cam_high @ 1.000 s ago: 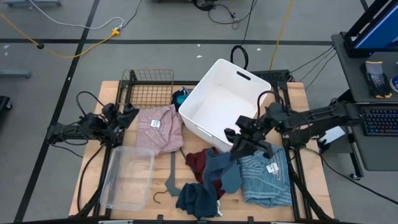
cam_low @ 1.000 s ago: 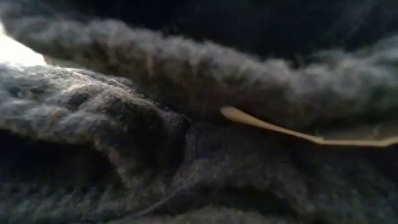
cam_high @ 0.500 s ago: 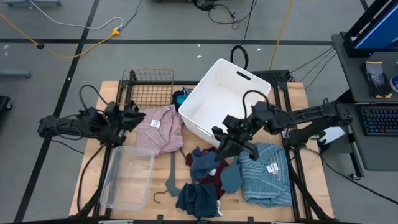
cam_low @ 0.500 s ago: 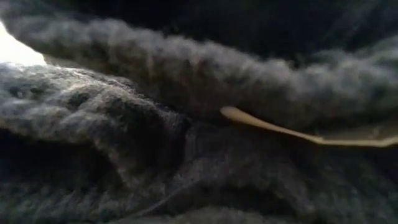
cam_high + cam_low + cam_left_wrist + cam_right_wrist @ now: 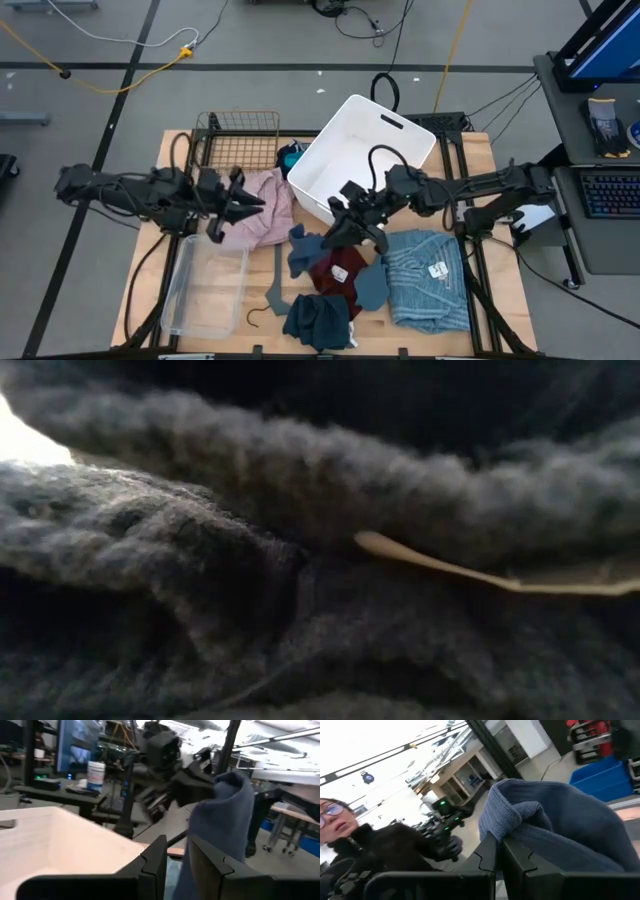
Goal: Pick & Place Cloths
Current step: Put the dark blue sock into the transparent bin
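One blue cloth [image 5: 303, 250] hangs pinched in the right claw [image 5: 338, 228] beside the white bin [image 5: 400, 135].

Light wooden desk [image 5: 478, 158] with a black metal frame. Lying directly on it:
- wire mesh basket [image 5: 240, 142], far left corner
- white plastic bin [image 5: 355, 160], far centre, set at an angle
- pink ribbed garment [image 5: 262, 210] with white tag, left of bin
- clear plastic tub [image 5: 205, 284], near left
- grey plastic hanger [image 5: 275, 285], beside tub
- maroon garment [image 5: 338, 270], centre
- dark navy piece [image 5: 315, 322], near edge
- light-blue ribbed garment [image 5: 425, 280] with white tag, right
- small teal piece [image 5: 291, 155], between basket and bin
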